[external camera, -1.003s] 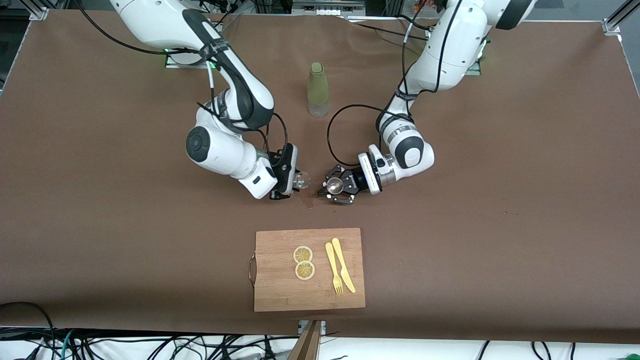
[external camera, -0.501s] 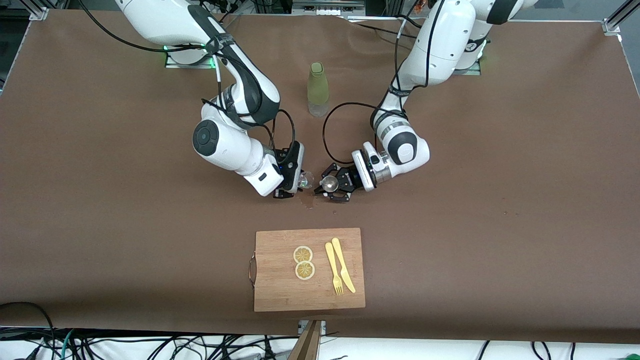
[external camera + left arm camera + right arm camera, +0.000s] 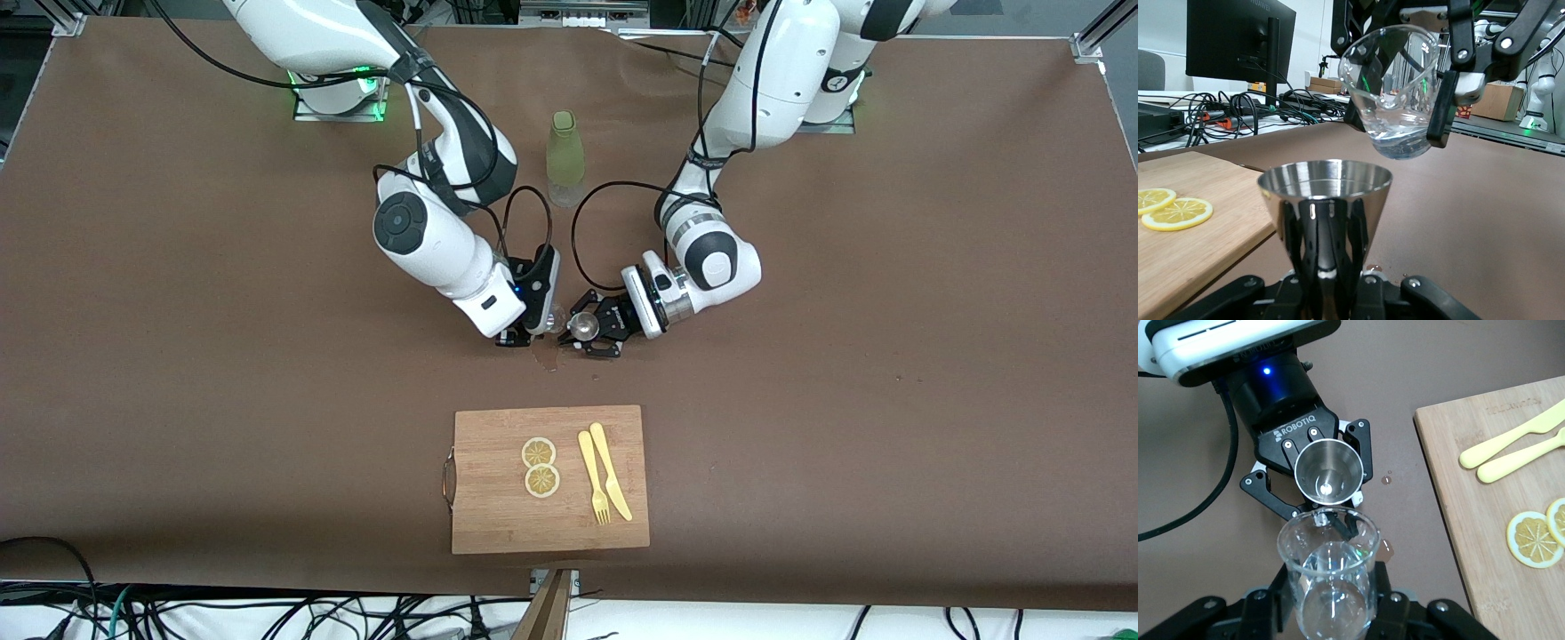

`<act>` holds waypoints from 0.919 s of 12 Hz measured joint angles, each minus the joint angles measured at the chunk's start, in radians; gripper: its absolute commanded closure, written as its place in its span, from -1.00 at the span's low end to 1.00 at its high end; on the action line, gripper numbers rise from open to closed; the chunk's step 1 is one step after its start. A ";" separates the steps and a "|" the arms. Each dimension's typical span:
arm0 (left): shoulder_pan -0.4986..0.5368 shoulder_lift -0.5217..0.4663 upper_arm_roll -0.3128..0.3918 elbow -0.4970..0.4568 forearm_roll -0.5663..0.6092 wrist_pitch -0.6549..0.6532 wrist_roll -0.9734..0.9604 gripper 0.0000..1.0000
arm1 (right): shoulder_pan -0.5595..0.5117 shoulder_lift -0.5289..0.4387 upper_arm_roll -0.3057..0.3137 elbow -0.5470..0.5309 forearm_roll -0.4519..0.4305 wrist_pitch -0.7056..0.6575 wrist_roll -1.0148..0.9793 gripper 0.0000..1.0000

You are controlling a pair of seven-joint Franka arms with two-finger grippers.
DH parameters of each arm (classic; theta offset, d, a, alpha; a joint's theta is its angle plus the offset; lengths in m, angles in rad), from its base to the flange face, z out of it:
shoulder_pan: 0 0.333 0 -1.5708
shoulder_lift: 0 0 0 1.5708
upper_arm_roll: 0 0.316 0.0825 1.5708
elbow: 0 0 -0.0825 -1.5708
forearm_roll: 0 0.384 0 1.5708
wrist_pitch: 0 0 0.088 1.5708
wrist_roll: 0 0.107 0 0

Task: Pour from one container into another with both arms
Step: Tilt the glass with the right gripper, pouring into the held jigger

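Observation:
My right gripper is shut on the tiny clear glass, which it holds tilted over the table's middle. In the right wrist view the glass fills the space between the right gripper's fingers. My left gripper is shut on the steel jigger, held upright by its waist. In the left wrist view the jigger stands in my left gripper. The glass hangs just above and beside the jigger's rim, not touching it. Clear liquid sits in the bottom of the glass.
A tall olive-green bottle stands between the two arms' bases. Nearer the camera lies a wooden cutting board with two lemon slices and a yellow fork and knife. A wet spot marks the table under the grippers.
The right gripper has carried the glass toward the jigger. The left gripper has shifted the jigger slightly toward the glass. The gap between the two has closed.

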 measured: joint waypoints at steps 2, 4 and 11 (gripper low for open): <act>-0.003 0.000 0.000 0.002 -0.003 0.006 0.000 1.00 | 0.001 0.000 0.000 0.000 -0.028 0.011 0.002 0.45; -0.004 -0.001 0.001 0.004 -0.003 0.012 0.000 1.00 | 0.009 0.003 0.000 0.000 -0.064 0.033 0.007 0.46; -0.013 -0.001 0.007 0.006 -0.003 0.020 0.000 1.00 | 0.030 0.019 0.000 0.001 -0.195 0.061 0.111 0.46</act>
